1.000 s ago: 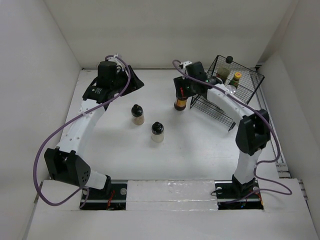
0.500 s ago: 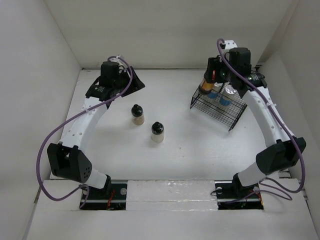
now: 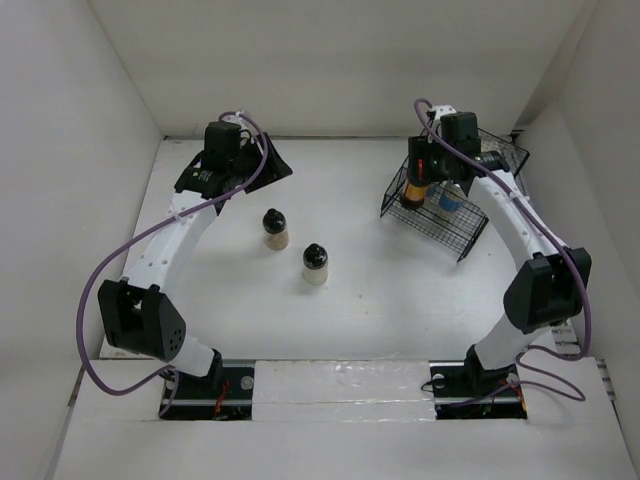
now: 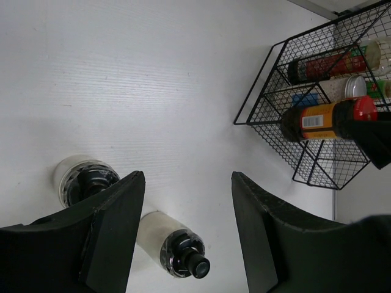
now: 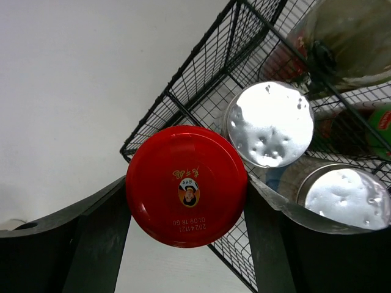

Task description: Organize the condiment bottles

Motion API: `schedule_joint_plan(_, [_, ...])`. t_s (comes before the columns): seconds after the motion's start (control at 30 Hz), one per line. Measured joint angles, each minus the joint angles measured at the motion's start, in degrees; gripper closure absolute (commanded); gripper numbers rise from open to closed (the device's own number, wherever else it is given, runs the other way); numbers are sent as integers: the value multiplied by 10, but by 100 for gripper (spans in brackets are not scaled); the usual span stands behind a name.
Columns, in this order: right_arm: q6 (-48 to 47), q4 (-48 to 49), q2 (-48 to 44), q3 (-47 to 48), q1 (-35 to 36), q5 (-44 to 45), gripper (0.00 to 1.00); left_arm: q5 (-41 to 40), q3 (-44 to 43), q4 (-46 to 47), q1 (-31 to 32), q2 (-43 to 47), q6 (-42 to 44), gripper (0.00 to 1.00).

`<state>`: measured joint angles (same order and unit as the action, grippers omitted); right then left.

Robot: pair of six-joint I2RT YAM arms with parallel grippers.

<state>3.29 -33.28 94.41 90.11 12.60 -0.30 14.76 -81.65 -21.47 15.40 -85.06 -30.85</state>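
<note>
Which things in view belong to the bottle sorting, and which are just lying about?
Job:
red-lidded jar, held by right gripper
two silver-lidded jars
two black-capped shakers
wire basket

Lying about:
nothing visible

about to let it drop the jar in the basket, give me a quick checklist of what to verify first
1. Right pincer closed on the red-lidded jar: ok.
2. Jar upright: ok.
3. Jar over the wire basket, near its front corner: ok, though whether it clears the rim, cannot tell.
4. Free slot beside the two silver-lidded jars: cannot tell.
5. Left pincer open and away from the basket: ok.
6. Two black-capped shakers standing on the table: ok.
</note>
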Motion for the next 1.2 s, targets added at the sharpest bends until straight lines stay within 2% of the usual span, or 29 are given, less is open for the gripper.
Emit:
schedule_joint_plan(0.2, [-3, 35, 26, -49, 26, 34, 57, 1, 0, 7, 0, 0, 0, 46])
schedule_joint_plan(0.3, [-5, 53, 37, -53, 34, 47, 40, 1, 0, 7, 0, 0, 0, 46])
schedule_joint_plan(0.33, [-5, 56, 37, -53, 35, 47, 28, 1, 0, 7, 0, 0, 0, 46])
schedule_joint_plan(0.43, [-4, 57, 38, -53, 38, 47, 11, 1, 0, 7, 0, 0, 0, 46])
schedule_joint_plan(0.57, [-3, 55, 37, -39, 42, 50, 1, 1, 0, 9, 0, 0, 0, 44])
schedule_joint_plan(0.67, [-3, 54, 22, -28, 48, 57, 1, 1, 0, 11, 0, 0, 0, 43])
schedule_joint_plan(0.7, [-3, 54, 11, -28, 51, 59, 6, 0, -1, 11, 0, 0, 0, 43])
schedule_joint_plan(0.73, [-3, 54, -1, -28, 55, 60, 16, 0, -2, 11, 0, 0, 0, 43])
schedule_joint_plan(0.77, [-5, 54, -15, -28, 61, 62, 33, 0, -5, 10, 0, 0, 0, 43])
schedule_joint_plan(0.8, [-6, 54, -31, -28, 70, 62, 74, -2, -9, 8, 0, -1, 1, 44])
schedule_joint_plan(0.83, [-8, 56, -47, -31, 82, 60, 84, -4, -15, 7, 0, -1, 2, 46])
schedule_joint_plan(0.87, [-4, 61, -64, -37, 97, 55, 89, -8, -23, 5, 0, -2, 4, 48])
schedule_joint_plan(0.9, [-5, 67, -82, -47, 120, 49, 91, -12, -32, 5, 0, -3, 5, 61])
schedule_joint_plan(0.93, [-6, 72, -94, -56, 143, 42, 87, -15, -40, 4, 0, -3, 6, 72])
schedule_joint_plan(1.0, [-8, 80, -110, -79, 204, 28, 65, -22, -59, 0, -1, -3, 14, 85])
schedule_joint_plan(1.03, [-9, 80, -111, -88, 236, 21, 37, -28, -71, -5, -1, -3, 20, 88])
schedule_joint_plan(1.07, [-8, 80, -107, -96, 267, 16, 27, -34, -82, -10, -1, -3, 24, 89])
schedule_joint_plan(1.13, [-13, 80, -90, -108, 319, 3, 18, -47, -102, -16, -1, -3, 30, 86])
schedule_joint_plan(1.17, [-14, 81, -80, -113, 339, -3, 18, -52, -108, -16, -1, -3, 33, 75])
schedule_joint_plan(1.2, [-14, 81, -69, -118, 354, -8, 18, -57, -111, -16, -1, -3, 37, 69])
